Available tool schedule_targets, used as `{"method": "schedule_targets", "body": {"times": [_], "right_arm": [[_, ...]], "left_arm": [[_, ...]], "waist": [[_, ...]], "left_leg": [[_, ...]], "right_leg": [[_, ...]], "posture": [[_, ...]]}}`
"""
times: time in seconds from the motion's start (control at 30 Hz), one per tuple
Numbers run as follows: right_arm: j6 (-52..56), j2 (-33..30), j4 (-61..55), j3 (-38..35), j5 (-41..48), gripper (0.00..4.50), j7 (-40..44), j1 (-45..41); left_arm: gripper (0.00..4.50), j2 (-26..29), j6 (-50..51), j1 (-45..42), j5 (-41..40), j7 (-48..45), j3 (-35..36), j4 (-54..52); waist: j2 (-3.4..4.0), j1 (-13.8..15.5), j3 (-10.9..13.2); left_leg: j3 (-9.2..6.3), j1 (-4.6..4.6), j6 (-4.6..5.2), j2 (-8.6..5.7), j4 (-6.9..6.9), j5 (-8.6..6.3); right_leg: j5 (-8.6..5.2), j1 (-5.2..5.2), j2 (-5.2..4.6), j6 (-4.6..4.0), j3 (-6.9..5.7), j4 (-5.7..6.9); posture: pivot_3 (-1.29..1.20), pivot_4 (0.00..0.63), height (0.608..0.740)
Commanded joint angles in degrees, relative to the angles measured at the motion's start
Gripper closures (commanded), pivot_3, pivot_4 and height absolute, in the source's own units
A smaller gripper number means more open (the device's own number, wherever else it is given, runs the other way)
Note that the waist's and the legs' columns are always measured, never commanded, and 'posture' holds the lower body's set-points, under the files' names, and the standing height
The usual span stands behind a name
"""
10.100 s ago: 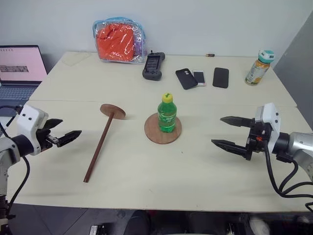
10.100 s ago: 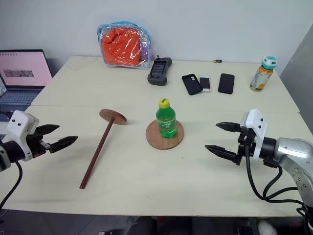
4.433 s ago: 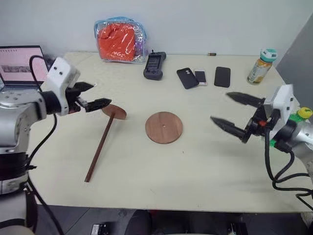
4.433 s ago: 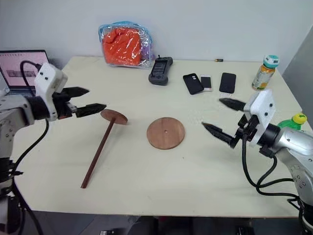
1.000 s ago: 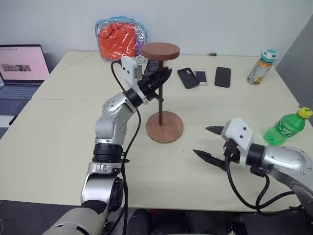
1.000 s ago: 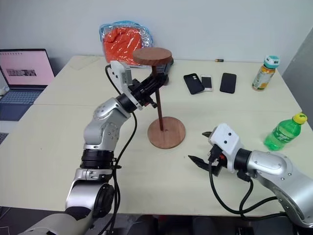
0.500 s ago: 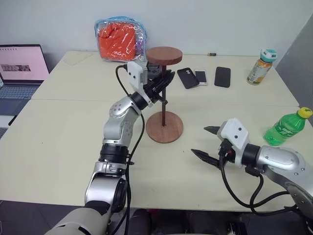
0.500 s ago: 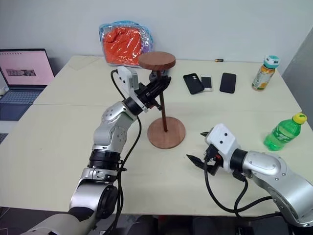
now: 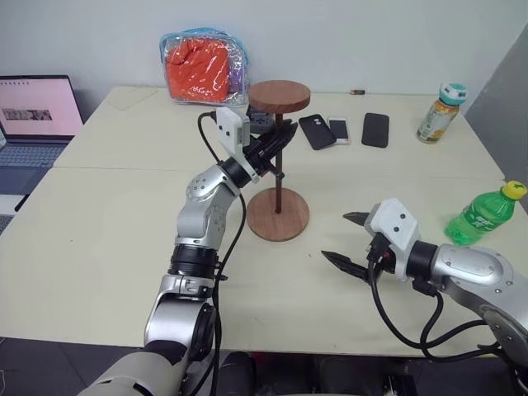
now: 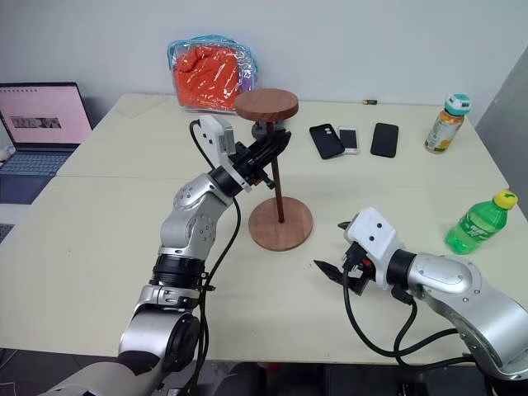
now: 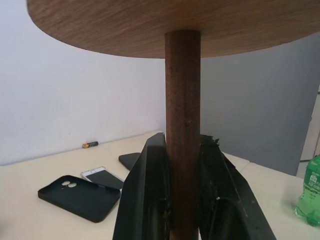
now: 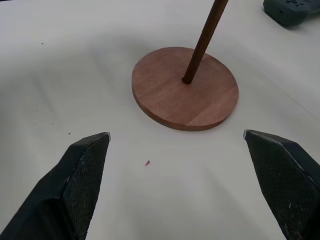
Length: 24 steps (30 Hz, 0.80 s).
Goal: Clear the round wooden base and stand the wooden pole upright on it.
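Note:
The round wooden base (image 9: 277, 223) lies flat mid-table with nothing else on it. The wooden pole (image 9: 278, 177) stands nearly upright with its lower end at the base's centre (image 12: 186, 79) and its smaller disc (image 9: 279, 96) on top. My left gripper (image 9: 276, 142) is shut on the pole's upper part, just under that disc. In the left wrist view both fingers (image 11: 150, 195) press the pole (image 11: 183, 90) from either side. My right gripper (image 9: 351, 239) hovers open over the table to the right of the base, with nothing between its fingers (image 12: 82, 165).
A green bottle (image 9: 483, 216) stands at the right edge. At the back are phones (image 9: 338, 130), a juice bottle (image 9: 436, 114), a black controller (image 10: 271, 125) and an orange bag (image 9: 202, 66). A laptop (image 9: 33, 111) sits far left.
The pole has been raised nearly upright, and its top disc has moved up and to the right with my left gripper. Earlier, a green bottle stood on the base and the pole lay flat.

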Motion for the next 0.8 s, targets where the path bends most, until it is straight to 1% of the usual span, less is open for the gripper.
{"method": "schedule_targets", "body": {"times": [0.03,0.3,0.6,0.8], "right_arm": [[-0.07,0.11,-1.98,-1.44,0.10,0.00,-0.40,-0.17],[-0.41,-0.14,-1.60,-1.40,-0.25,0.00,-0.40,-0.04],[-0.43,0.03,-1.93,-1.31,-0.49,0.00,-0.79,0.72],[3.89,2.19,-2.31,-2.38,1.50,0.00,-3.67,0.63]], "left_arm": [[4.22,1.09,-0.64,1.11,0.72,0.19,-0.08,-0.49],[4.22,1.51,-0.83,1.66,0.65,0.57,-0.11,-0.44],[4.22,1.80,-0.95,4.74,1.70,0.77,-1.57,-2.93],[4.22,2.56,-1.92,6.83,3.01,1.86,-2.09,-2.29]], "waist": [[0.00,-0.01,0.00],[0.00,-0.02,-0.01],[0.01,-0.05,-0.02],[0.01,-0.07,-0.15]], "left_leg": [[0.00,0.01,0.01,0.00,0.00,-0.01],[0.00,0.04,0.06,0.03,0.00,-0.03],[0.00,0.07,0.06,0.06,-0.01,-0.03],[0.00,0.17,0.07,0.11,-0.03,-0.04]], "right_leg": [[0.00,0.01,0.00,0.00,0.00,0.00],[0.00,0.02,0.04,0.00,0.00,0.01],[0.00,0.05,0.06,0.00,0.01,0.01],[0.00,0.11,0.10,0.00,0.02,0.01]], "posture": [[0.00,0.150,0.740],[0.00,0.150,0.740],[0.00,0.150,0.740],[0.00,0.150,0.740]]}}
